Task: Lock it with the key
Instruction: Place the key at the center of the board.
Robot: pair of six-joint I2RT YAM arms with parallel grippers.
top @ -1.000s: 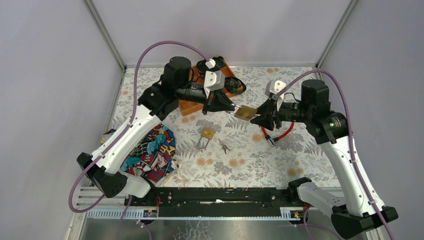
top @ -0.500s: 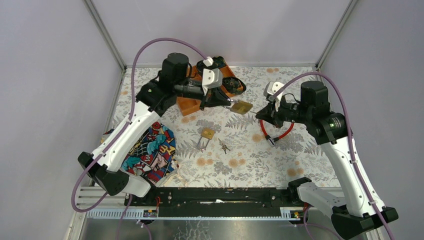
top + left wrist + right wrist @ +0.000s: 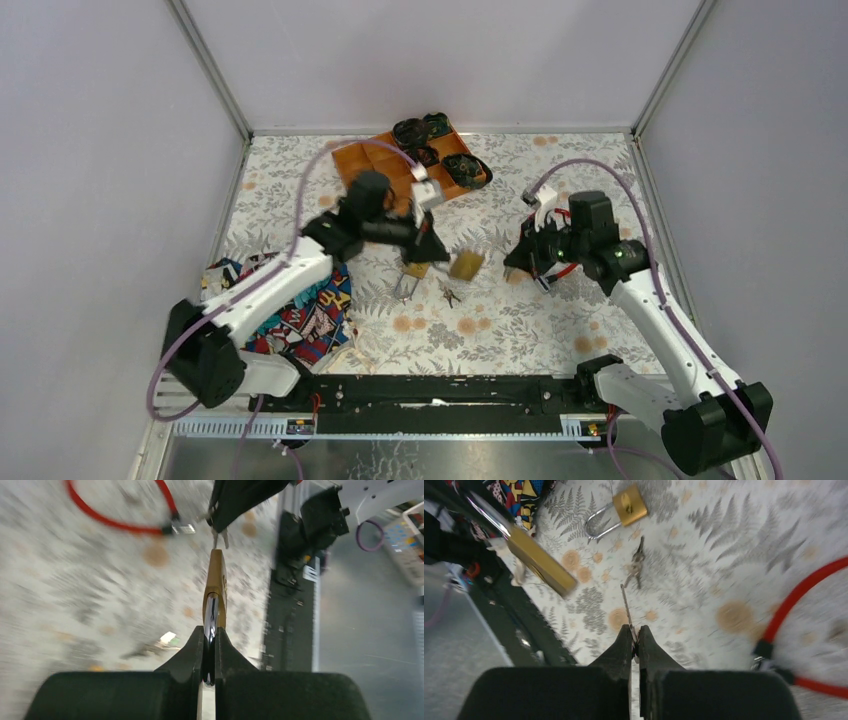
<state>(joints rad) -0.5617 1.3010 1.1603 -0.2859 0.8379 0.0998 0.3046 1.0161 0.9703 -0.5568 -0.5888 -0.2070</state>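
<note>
- Grey-and-tan fern print covers the tabletop (image 3: 500,335), the biggest thing I can see.
- A bright patterned cloth (image 3: 300,310) lies bunched at the near left.
- An orange tray (image 3: 362,157) sits at the far edge with dark items in its compartments.
- A red cable loop (image 3: 802,594) lies on the tabletop beside my right jaws.
- The brass padlock (image 3: 466,263) hangs tilted, clear of the tabletop. My left jaws are pressed together on its steel shackle.
- A second brass padlock (image 3: 629,505) lies flat with both shackle legs meeting its body, just left of the held one in the top view.
- A small bunch of keys (image 3: 636,565) lies near it.
- The key (image 3: 626,610) is pinched edge-on in my right jaws, apart from the held padlock.
</note>
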